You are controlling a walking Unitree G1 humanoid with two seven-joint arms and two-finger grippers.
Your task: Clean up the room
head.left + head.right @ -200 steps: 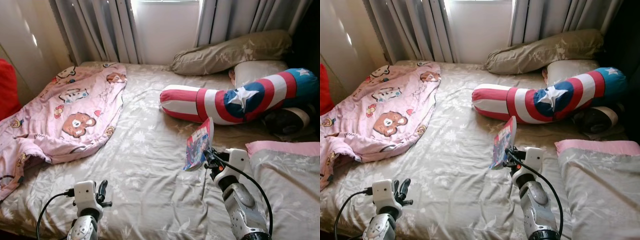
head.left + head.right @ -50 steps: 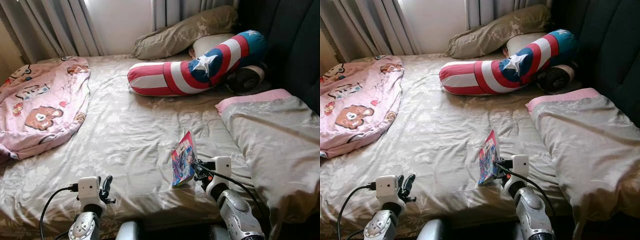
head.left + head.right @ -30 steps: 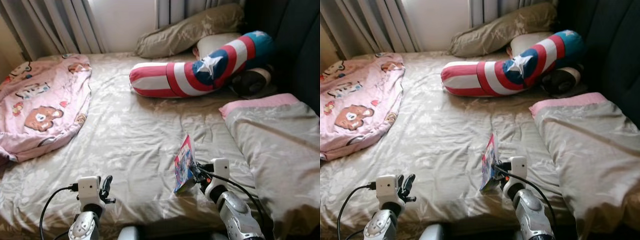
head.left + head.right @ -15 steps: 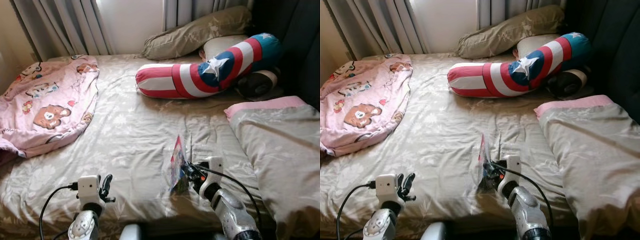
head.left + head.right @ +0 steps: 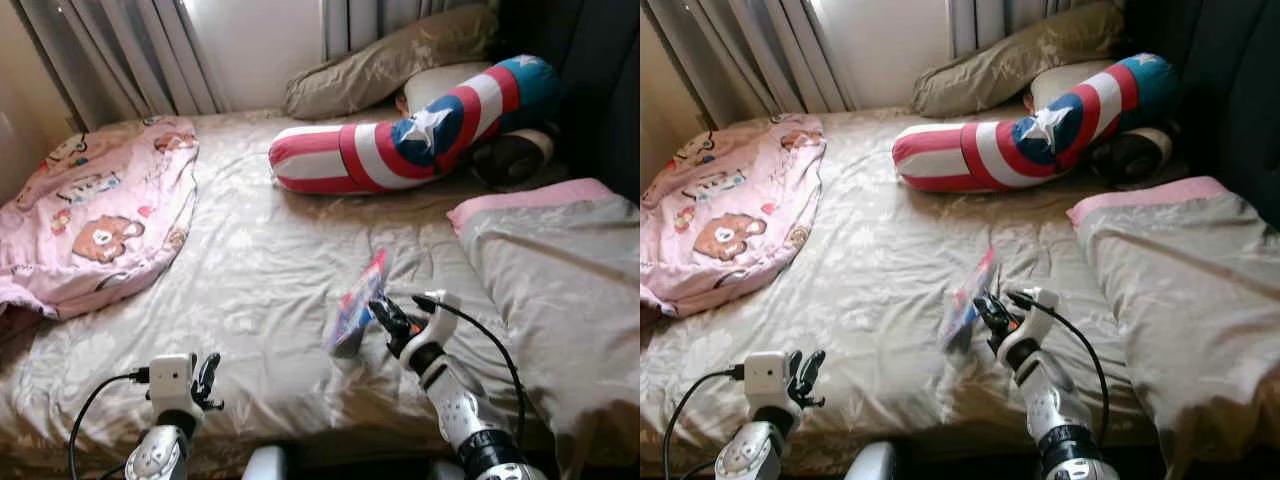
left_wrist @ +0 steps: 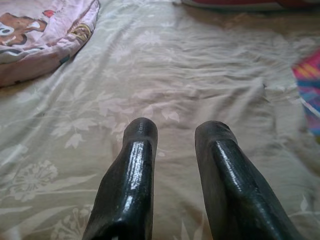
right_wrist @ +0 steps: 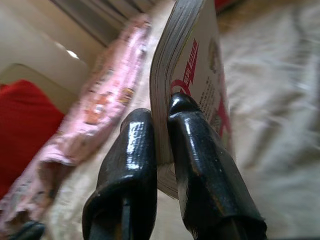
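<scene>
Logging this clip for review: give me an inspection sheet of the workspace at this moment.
Surface: bed with wrinkled beige floral sheet.
Job's things: book, tilted, above the sheet at mid-bed.
Clutter: pink cartoon blanket on the left; striped star bolster, tan pillow at the head; folded grey quilt on the right.
Grippers: right gripper shut on the book; left gripper open, above the sheet.
Cables: black cable looping at right wrist; another at left wrist.
Surroundings: curtains, bright window.

Eye views: from head, looking down across the bed (image 5: 270, 250), sharing one scene.
Left wrist: low over bedsheet.
Right wrist: close on book (image 7: 192, 75).
</scene>
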